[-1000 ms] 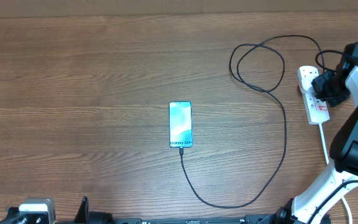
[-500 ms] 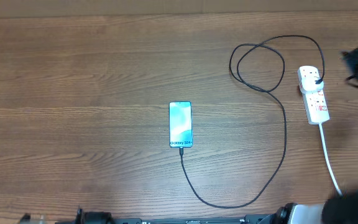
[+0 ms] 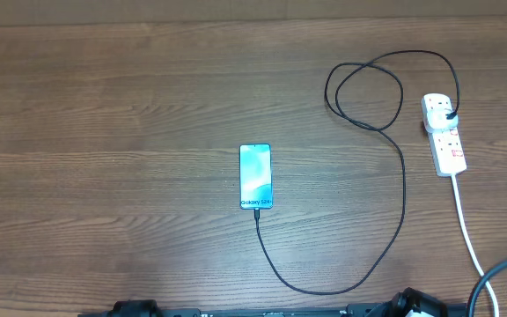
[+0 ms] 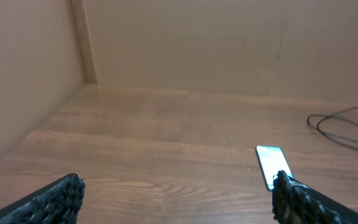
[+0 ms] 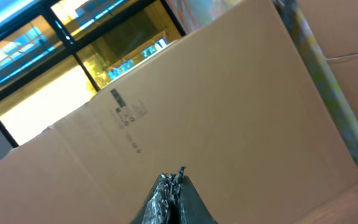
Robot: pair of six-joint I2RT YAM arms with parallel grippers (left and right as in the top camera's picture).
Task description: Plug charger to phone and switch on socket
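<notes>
The phone (image 3: 255, 176) lies flat mid-table with its cyan screen up; it also shows in the left wrist view (image 4: 272, 165). The thin black charger cable (image 3: 403, 189) runs from the phone's bottom edge, curves right and loops near the socket (image 3: 444, 136), a white power strip at the right. The black plug (image 3: 450, 113) sits in its far outlet. My left gripper (image 4: 176, 199) is open and empty, high over the table, well short of the phone. My right gripper (image 5: 174, 182) is shut on nothing and points at a cardboard wall. Neither gripper shows in the overhead view.
The strip's thick white cord (image 3: 465, 220) runs toward the front right corner. A dark arm cable (image 3: 500, 271) curves in at the bottom right. Cardboard walls (image 4: 30, 74) stand at the left and back of the table.
My right arm has pulled away from the socket and left the overhead view. The phone, cable and socket have not moved.
</notes>
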